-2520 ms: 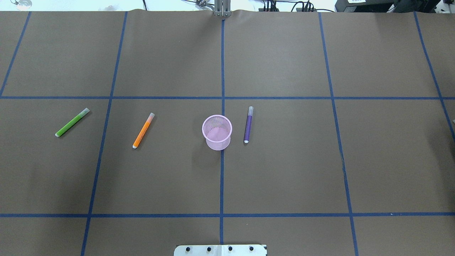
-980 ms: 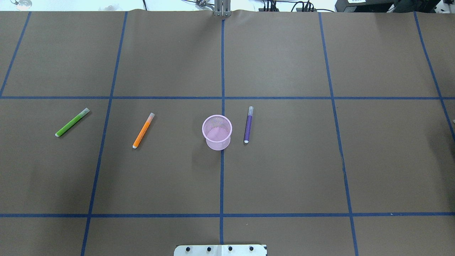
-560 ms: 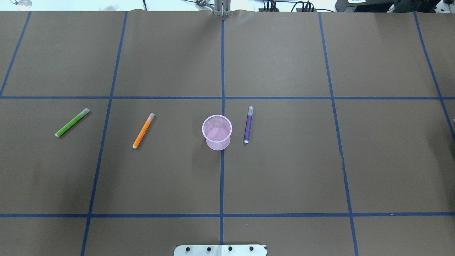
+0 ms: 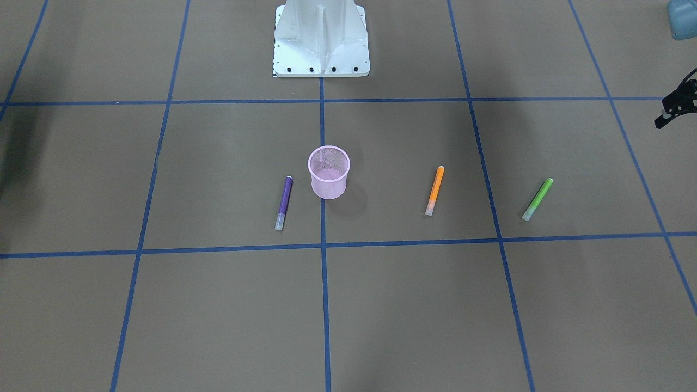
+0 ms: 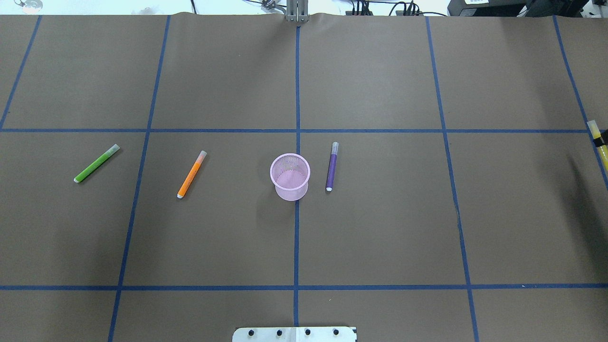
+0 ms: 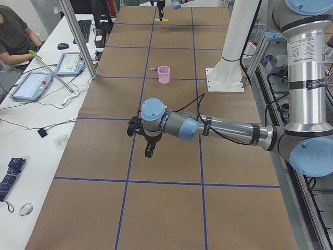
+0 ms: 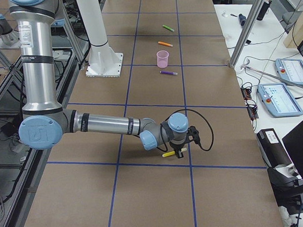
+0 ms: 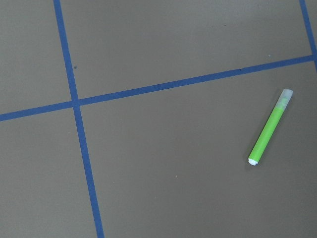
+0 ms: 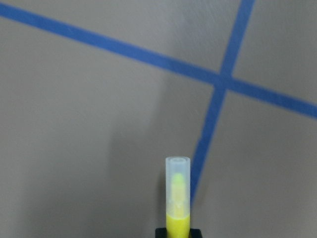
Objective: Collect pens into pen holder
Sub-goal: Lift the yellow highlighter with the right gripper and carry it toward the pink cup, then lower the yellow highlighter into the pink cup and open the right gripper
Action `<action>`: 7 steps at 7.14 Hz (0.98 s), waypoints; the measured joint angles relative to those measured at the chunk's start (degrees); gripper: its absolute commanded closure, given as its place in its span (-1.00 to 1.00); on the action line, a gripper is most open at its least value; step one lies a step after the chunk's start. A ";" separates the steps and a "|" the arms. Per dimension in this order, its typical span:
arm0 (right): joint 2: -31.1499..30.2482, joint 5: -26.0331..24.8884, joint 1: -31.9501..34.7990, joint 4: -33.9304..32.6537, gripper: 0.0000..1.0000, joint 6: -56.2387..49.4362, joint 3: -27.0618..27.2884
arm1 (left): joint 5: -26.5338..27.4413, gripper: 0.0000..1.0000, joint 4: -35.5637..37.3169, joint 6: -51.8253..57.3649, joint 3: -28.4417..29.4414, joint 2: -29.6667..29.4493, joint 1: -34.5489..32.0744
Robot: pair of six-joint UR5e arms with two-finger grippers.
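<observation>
Pens, four in number, and one holder on a table (image 5: 380, 237) covered in matt brown paper, ruled into squares by blue tape lines (image 5: 296, 237). We count three pens lying flat: the slim green pen (image 5: 96, 163), the orange pen (image 5: 192, 174) and the purple pen (image 5: 332, 166), each a smooth stick with a pale translucent cap. The fourth, the yellow pen (image 9: 177, 198), is held above the paper, clenched in the right gripper (image 7: 179, 152) at the table's end on the robot's right.

The pen holder (image 5: 290, 176), a round pink wire-mesh cup with a rolled rim, stands upright on the centre tape line. The purple pen lies just beside it on the robot's right, not touching. The orange pen lies between the holder and the green pen, well apart from both.

The left gripper (image 6: 149, 152) hangs over the table's left end; we cannot tell whether its jaws are parted or closed.

Beyond the paper we note the white base plate (image 4: 321, 54) of the robot mount and a seated person (image 6: 15, 31) at a side desk with two teach pendants (image 6: 34, 83).
</observation>
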 measured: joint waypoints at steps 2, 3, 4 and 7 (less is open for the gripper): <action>0.65 -2.98 -2.94 0.58 1.00 15.52 10.38 | 0.00 -0.99 -0.01 0.01 -0.83 -0.30 0.04; 1.17 -7.17 -6.80 1.15 1.00 24.09 15.88 | 0.00 -0.99 -0.16 0.08 -0.99 -0.60 0.07; 2.32 -12.66 -11.87 1.62 1.00 33.15 20.89 | -0.02 -0.99 -0.82 0.10 -1.00 -0.91 0.08; 11.20 -37.54 -32.68 1.75 1.00 55.54 28.83 | -0.01 -0.99 -2.42 0.04 -0.82 -2.51 0.52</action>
